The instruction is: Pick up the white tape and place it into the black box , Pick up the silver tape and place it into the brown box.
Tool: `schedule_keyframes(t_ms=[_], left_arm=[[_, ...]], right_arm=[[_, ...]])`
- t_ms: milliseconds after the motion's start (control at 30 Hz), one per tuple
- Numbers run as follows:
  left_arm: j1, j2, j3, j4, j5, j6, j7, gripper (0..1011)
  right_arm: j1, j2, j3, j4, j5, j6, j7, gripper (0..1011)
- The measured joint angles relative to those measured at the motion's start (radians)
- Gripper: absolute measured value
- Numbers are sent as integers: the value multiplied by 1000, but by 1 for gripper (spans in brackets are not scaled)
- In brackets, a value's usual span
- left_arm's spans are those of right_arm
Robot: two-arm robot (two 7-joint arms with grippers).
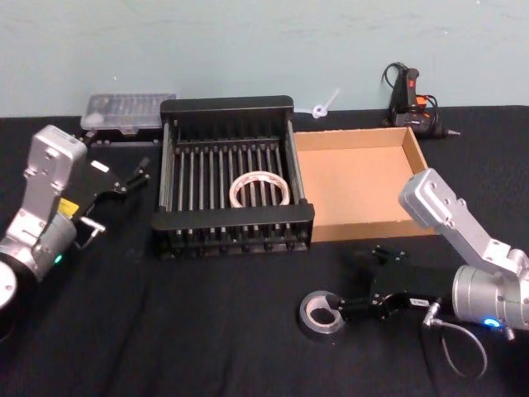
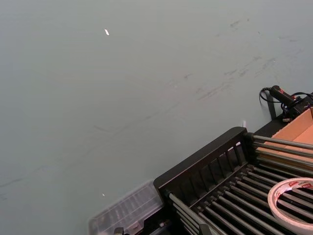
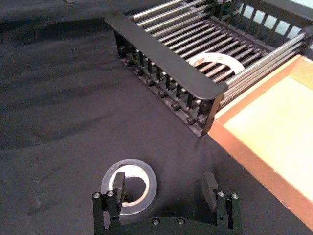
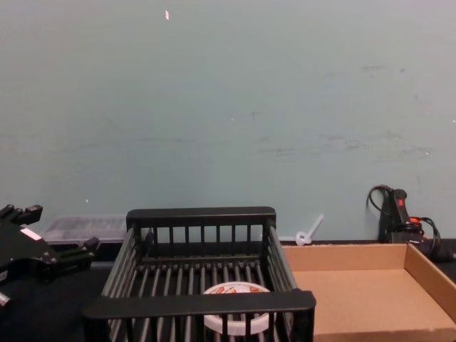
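1. Silver tape (image 1: pixel 323 315) is lying flat on the black table (image 1: pixel 207 331), near the front and well in front of the brown box (image 1: pixel 364 184).
2. My right gripper (image 1: pixel 351 309) is down low right at that roll, jaws spread wide and not clamped on anything. In the right wrist view one finger (image 3: pixel 119 185) sits inside the roll's hollow centre, the other finger (image 3: pixel 210 188) is off to the outside, away from the silver tape (image 3: pixel 129 186). So the near wall of the roll is between my jaws, with the roll sitting way over toward one finger.
3. White tape (image 1: pixel 259 189) is inside the black box (image 1: pixel 233 108), lying flat on the bottom bars, roughly mid-crate and a bit toward the brown box side. You can see its red-orange print from the chest view too (image 4: pixel 237 317).
4. Brown box sits just to the right of the black box, the two side by side and about touching.
5. My left gripper (image 1: pixel 139 175) is parked off to the left of the black box, up above the table, jaws wide apart and holding nothing.
6. Clear plastic case (image 1: pixel 128 112) sits behind my left gripper by the wall, and a black tool with a cord (image 1: pixel 409 99) is behind the brown box.
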Motion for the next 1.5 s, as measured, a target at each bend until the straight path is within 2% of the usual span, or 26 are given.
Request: schedule_keyframes(t_ms=[233, 500, 933, 1500], left_arm=[[0, 0, 0, 0, 0, 0, 0, 1001], [0, 0, 0, 0, 0, 0, 0, 1001], [0, 0, 0, 0, 0, 0, 0, 1001], [0, 0, 0, 0, 0, 0, 0, 1001]], right_arm=[[20, 3, -28, 19, 6, 6, 4, 1002], [46, -9, -60, 53, 3, 12, -8, 1002], [64, -15, -87, 76, -1, 17, -5, 1002], [78, -26, -103, 96, -9, 19, -7, 1002]])
